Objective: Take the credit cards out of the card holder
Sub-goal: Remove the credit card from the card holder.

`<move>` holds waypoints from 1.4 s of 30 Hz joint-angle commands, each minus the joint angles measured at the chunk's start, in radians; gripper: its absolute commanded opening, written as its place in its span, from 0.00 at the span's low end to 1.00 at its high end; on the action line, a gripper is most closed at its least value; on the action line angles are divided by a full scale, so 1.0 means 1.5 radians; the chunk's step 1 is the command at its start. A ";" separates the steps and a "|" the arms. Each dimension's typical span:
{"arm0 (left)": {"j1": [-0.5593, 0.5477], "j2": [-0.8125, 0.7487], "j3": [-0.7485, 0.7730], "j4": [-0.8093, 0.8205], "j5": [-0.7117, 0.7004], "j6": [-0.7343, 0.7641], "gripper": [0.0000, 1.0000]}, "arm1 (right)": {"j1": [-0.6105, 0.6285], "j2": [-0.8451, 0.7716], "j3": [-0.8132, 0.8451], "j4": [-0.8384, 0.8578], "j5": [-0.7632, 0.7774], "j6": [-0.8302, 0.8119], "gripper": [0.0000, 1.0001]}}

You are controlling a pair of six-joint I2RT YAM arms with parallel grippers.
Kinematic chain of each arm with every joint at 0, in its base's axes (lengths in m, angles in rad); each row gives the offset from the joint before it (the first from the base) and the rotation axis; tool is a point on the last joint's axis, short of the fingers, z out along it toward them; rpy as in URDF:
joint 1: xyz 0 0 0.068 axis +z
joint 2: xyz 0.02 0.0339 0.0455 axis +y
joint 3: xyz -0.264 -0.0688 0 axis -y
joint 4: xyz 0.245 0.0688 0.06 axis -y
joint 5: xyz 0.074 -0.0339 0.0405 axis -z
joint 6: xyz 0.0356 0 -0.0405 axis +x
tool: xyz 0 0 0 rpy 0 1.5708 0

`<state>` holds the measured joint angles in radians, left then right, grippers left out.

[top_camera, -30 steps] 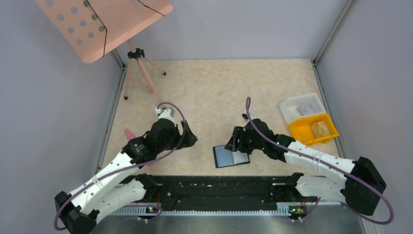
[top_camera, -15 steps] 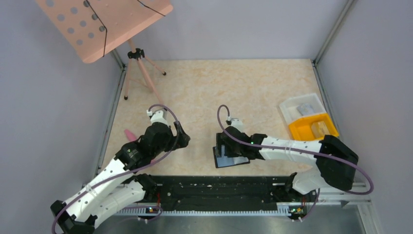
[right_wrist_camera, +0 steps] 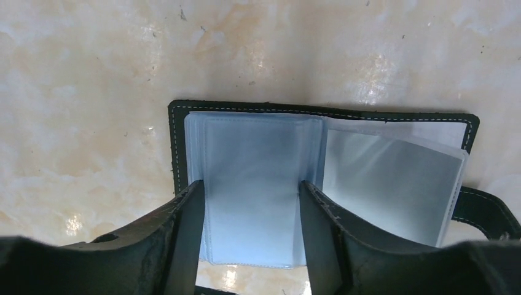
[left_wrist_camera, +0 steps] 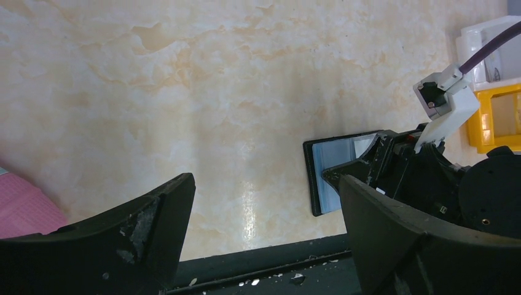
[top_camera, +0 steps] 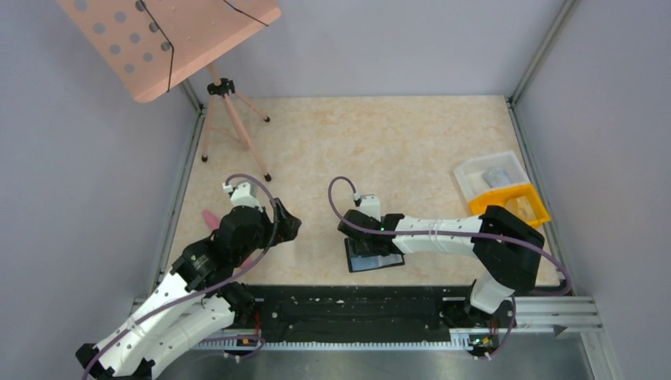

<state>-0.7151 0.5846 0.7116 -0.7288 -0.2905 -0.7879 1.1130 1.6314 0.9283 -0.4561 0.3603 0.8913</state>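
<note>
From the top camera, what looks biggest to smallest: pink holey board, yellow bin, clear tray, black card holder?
1. Pink perforated board, raised nearer the camera.
2. Yellow plastic bin and clear plastic tray: alike.
3. Black flat card holder, partly hidden.

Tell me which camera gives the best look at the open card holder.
The right wrist view: the card holder lies open, large in frame, its clear sleeves between the right gripper's fingers. The top view shows it small, partly under the right arm; the left wrist view catches only one end.
</note>
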 commanded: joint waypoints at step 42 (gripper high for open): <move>0.002 0.046 -0.008 0.056 0.052 -0.013 0.93 | 0.008 -0.042 -0.048 0.016 0.003 0.014 0.61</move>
<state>-0.7147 0.6483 0.6994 -0.6941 -0.2207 -0.8097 1.1164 1.5475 0.8574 -0.4362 0.3401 0.9024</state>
